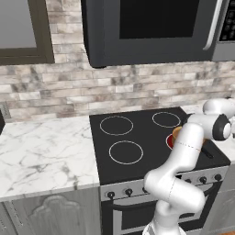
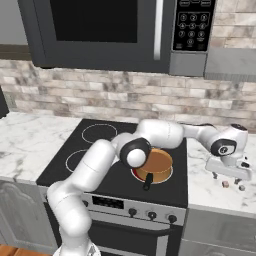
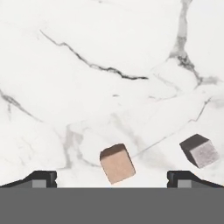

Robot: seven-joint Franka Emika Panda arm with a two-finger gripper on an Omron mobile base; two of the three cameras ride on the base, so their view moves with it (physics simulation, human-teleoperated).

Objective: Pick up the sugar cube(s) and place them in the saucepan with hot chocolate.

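Saucepan [image 2: 158,166] handle seems to point toward the stove front [image 2: 131,210].

No word, brand or label can be read, only digits. The dark keypad panel [image 2: 193,24] on the right of the black over-range microwave [image 2: 115,32] carries rows of small pale buttons, with digits that can be made out. The round black knobs [image 2: 151,215] on the stove's front have no legible marks.
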